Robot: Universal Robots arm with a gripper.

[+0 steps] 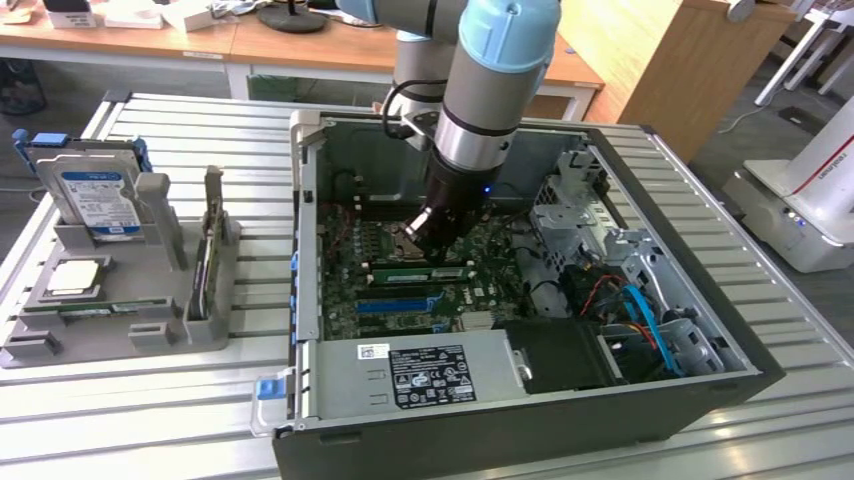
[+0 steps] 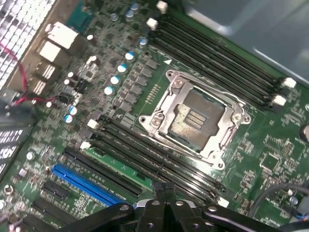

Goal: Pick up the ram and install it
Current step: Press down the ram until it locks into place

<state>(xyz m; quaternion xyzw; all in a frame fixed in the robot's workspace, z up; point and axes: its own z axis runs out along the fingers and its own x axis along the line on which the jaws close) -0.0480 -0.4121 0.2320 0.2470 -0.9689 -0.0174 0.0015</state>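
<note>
1. The claw is clenched tight with nothing visibly between its tips, low inside the open computer case, right over the memory slots.
2. The ram shows in the exterior view as a green strip with a white sticker, lying along the slot rows just in front of the claw tip. It looks to be in a slot, but I can't tell whether it's fully seated.
3. Risk one: a half-seated stick. If the closed tips press on one end only, the ram could tip in the slot and jam instead of going down level.
4. Risk two: the white latches at the slot ends. If they aren't lined up with the ram, pressing could strain the stick or the board.
5. Risk three: the open processor socket sits just beside these slots. A sideways slip of the claw could land on it, and it looks delicate.
6. Risk four: too much downward force here would flex the green board under the slots.
7. Risk five: the arm is deep in the case, with blue and orange cables to the exterior view's right, so a wide swing might snag them or hit the case wall.
</note>
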